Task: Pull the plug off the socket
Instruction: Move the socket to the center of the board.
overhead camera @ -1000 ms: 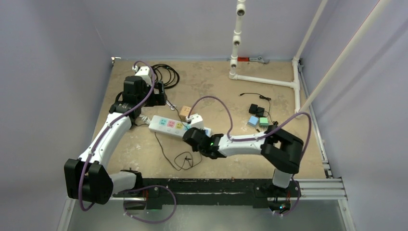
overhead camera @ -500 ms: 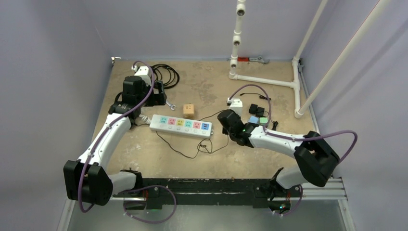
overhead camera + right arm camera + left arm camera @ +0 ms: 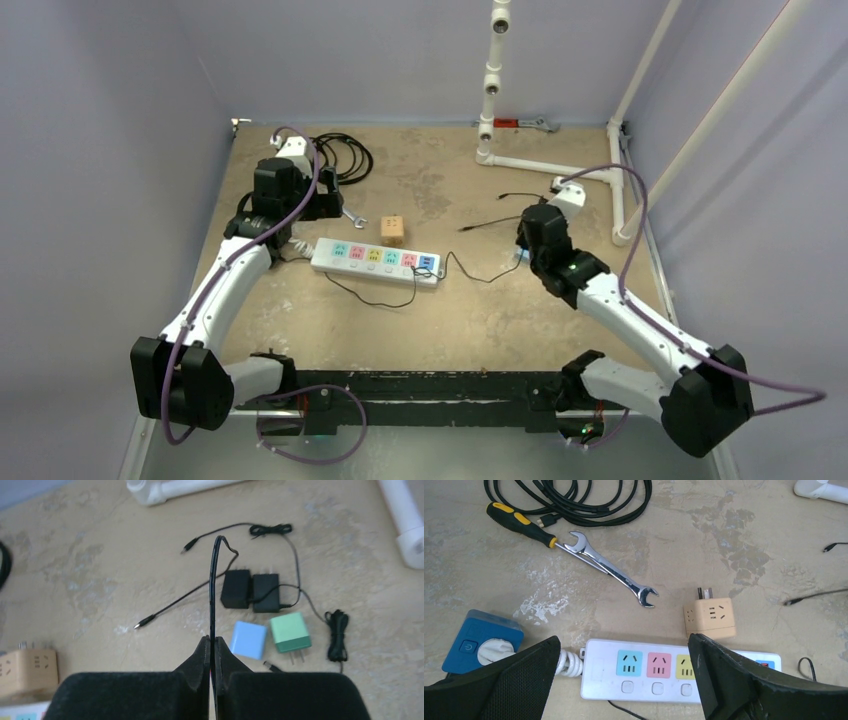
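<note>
Plug body cannot be picked out in any view. What shows is a thin black lead [image 3: 212,580] rising from between the fingers of the right pincer [image 3: 212,650], which is pressed together on it. Whether the plug sits hidden inside that grip cannot be told. From the pincer the lead trails off to its left across the worktop [image 3: 470,320] toward the end of the power strip [image 3: 373,262] nearest it, which lies well apart from the pincer. All five coloured sockets on the strip look bare from above, so the pull itself appears done. What seems left is to set the lead down and let go. Just ahead of the right pincer lie a blue charger [image 3: 249,640], a green charger [image 3: 290,632] and two black adapters [image 3: 250,590], so a drop there would land among them. The left pincer [image 3: 623,645] hangs with its fingers wide apart over the strip's other end, holding nothing, with a beige cube adapter [image 3: 709,618] just beyond it.
</note>
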